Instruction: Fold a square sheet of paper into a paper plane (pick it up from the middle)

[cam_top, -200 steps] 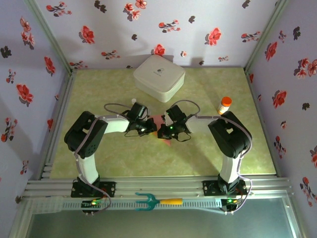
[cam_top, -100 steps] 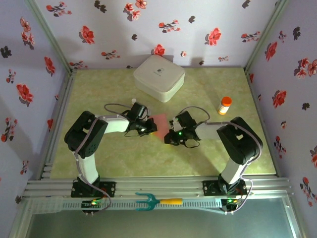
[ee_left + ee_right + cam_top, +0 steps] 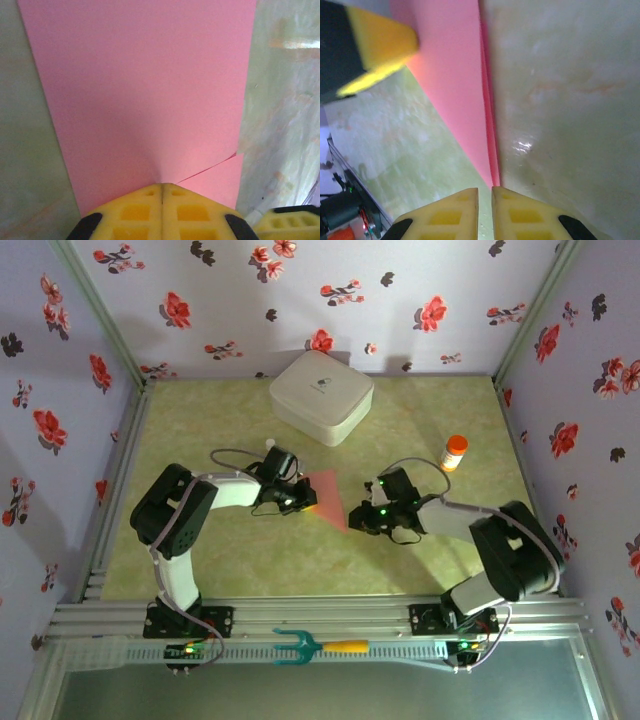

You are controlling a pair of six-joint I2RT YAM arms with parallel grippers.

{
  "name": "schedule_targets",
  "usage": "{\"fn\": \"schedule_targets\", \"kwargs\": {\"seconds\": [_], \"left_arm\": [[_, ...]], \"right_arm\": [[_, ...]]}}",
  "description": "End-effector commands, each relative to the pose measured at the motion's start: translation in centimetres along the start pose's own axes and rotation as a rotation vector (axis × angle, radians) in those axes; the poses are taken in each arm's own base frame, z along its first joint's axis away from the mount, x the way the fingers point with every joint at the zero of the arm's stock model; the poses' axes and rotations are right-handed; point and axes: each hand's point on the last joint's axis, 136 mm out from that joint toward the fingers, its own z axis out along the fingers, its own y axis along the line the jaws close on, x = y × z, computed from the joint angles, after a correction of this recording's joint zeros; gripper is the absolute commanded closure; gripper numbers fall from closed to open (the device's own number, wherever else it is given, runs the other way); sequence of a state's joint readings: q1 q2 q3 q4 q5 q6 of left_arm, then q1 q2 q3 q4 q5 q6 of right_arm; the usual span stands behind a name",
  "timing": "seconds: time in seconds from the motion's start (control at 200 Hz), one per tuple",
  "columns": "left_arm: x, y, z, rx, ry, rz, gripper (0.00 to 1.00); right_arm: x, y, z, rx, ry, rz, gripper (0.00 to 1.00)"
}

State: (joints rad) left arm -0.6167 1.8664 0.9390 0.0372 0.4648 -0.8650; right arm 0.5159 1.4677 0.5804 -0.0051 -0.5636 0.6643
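The left gripper (image 3: 304,502) sits just left of the middle of the green table (image 3: 250,560), with its fingers pressed together on the near edge of the pink sheet of paper (image 3: 328,498). In the left wrist view the two yellow pads meet at the bottom centre, where the left gripper (image 3: 161,190) pinches the sheet of paper (image 3: 145,90). The sheet spreads up and away to the top of the frame. A second layer of it shows at the lower right, edged by a slanted crease line.

From above, the sheet looks like a slanted wedge lying between the two grippers, its lower point reaching toward the right gripper (image 3: 358,523).

In the right wrist view the right gripper (image 3: 485,194) stands narrow, with a thin slit between its pads. The sheet of paper (image 3: 455,75) tapers down to a sharp tip that ends right at that slit. Whether the tip is caught cannot be told. One yellow finger (image 3: 375,50) of the left gripper shows at the upper left, against the sheet.

A white rounded box (image 3: 320,395) rests at the far middle of the table, and an orange-capped bottle (image 3: 454,452) stands to the right, both well apart from the sheet.
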Motion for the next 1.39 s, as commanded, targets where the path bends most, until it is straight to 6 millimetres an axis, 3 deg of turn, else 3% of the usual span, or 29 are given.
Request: {"fn": "schedule_targets", "kwargs": {"seconds": [0.0, 0.1, 0.26, 0.505, 0.655, 0.74, 0.855, 1.39], "left_arm": [[1.0, 2.4, 0.7, -0.063, 0.029, -0.031, 1.00], [1.4, 1.3, 1.1, -0.040, 0.029, -0.026, 1.00], [1.8, -1.0, 1.1, -0.017, 0.018, 0.005, 1.00], [-0.2, -2.3, -2.5, -0.052, -0.104, 0.045, 0.82], [-1.0, -2.3, -4.1, -0.054, -0.146, 0.058, 0.77], [-1.2, -1.9, -4.5, -0.060, -0.152, 0.055, 0.74], [-1.4, -1.3, -4.9, -0.062, -0.156, 0.046, 0.73], [-1.8, -0.8, -4.8, -0.014, -0.129, 0.007, 0.59]], "right_arm": [[-1.6, -1.2, -1.6, 0.095, -0.094, 0.009, 0.79], [-2.7, -0.9, -1.8, 0.110, -0.118, 0.001, 0.74], [-3.6, -0.1, -0.6, 0.075, -0.091, 0.013, 0.70], [-4.4, 0.3, 1.3, 0.053, -0.047, 0.034, 0.66], [-4.5, 0.3, 1.7, 0.053, -0.040, 0.030, 0.65], [-4.5, 0.2, 1.9, 0.050, -0.035, 0.034, 0.73], [-4.6, 0.3, 1.9, 0.049, -0.037, 0.033, 0.73], [-4.5, 0.9, 1.0, 0.043, -0.053, -0.010, 0.92]]}}
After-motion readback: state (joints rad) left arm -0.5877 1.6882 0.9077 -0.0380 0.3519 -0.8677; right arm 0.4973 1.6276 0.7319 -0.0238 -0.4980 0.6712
